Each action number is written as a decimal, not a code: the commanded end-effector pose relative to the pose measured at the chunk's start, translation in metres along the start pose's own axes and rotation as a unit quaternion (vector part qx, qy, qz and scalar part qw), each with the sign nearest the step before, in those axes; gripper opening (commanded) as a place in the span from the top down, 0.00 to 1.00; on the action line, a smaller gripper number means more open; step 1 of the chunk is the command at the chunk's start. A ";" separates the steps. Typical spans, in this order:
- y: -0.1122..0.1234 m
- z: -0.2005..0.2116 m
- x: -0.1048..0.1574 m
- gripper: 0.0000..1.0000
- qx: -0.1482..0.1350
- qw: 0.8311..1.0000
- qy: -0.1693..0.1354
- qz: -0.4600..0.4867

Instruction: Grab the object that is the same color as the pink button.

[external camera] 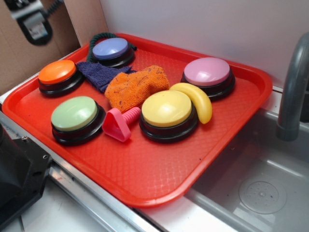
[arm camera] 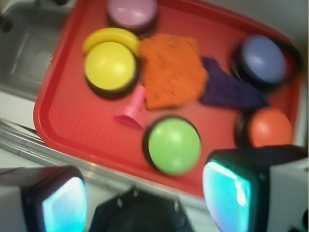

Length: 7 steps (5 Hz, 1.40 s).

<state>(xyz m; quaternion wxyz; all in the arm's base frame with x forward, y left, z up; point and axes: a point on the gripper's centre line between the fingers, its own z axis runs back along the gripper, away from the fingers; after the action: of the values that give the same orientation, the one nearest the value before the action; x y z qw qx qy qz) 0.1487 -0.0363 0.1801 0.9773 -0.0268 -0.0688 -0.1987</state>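
Reaching comes first: open, empty fingers [arm camera: 65, 200] hang above the red plastic tray's [external camera: 145, 186] near edge; next, drop onto the small pink plastic toy bolt [external camera: 119, 123].

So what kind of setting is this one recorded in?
Probably a toy kitchen sink mock-up: a red tray of buzzer buttons sits on the counter beside a grey basin with a drain and a faucet, with cardboard as backdrop.

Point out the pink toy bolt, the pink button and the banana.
pink toy bolt [external camera: 119, 123]: exterior view, on its flat triangular head.
pink button [external camera: 207, 71]: exterior view, on the middle of its pale pink dome.
banana [external camera: 198, 100]: exterior view, on the middle of its yellow curve.
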 end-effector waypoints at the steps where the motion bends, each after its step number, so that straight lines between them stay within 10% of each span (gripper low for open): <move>1: -0.011 -0.057 0.032 0.00 0.009 0.989 -0.029 -0.146; 6: 0.000 -0.130 0.021 0.00 -0.047 0.953 -0.043 -0.297; 7: 0.000 -0.135 0.020 0.18 -0.050 0.950 -0.047 -0.305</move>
<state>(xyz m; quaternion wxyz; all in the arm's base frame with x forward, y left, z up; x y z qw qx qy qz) 0.1837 -0.0519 0.0452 0.8654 -0.0664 -0.1005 -0.4865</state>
